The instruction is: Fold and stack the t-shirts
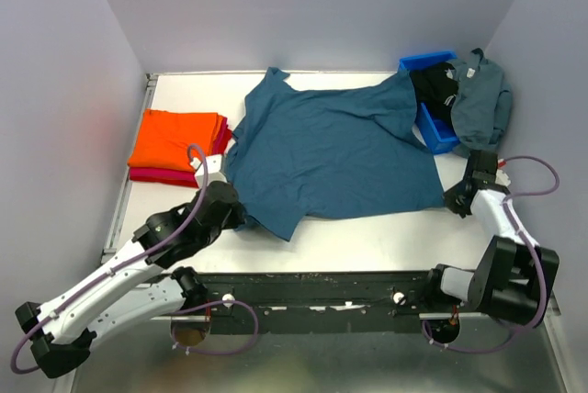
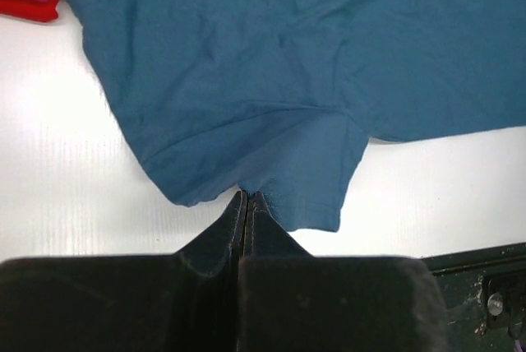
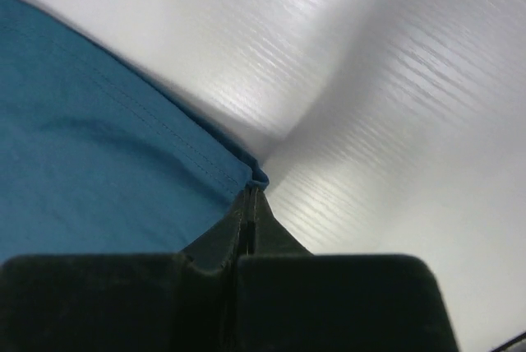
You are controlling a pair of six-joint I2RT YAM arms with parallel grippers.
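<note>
— While the teal t-shirt [image 1: 340,150] lies spread flat mid-table in the overhead view, where do the arms stand?
— The left gripper [image 1: 237,216] is at the near sleeve, and the right gripper [image 1: 457,200] is at the near hem corner. An orange t-shirt [image 1: 175,136] sits folded on a crimson t-shirt [image 1: 156,175] at the left. A black t-shirt [image 1: 436,85] and a grey-blue t-shirt [image 1: 482,99] wait at the blue bin [image 1: 439,140].
— And the left wrist view?
— Its jaws are pressed together on the sleeve's edge, pinching a thin bit of teal cloth.
— The right wrist view?
— The jaws are likewise closed, nipping the very tip of the hem corner over the white table [image 3: 394,81].
— So which step is this?
— Probably the first fold of the third shirt. Both arms would need to lift together and carry the near edge evenly toward the far one, since either small pinch could slip.
</note>
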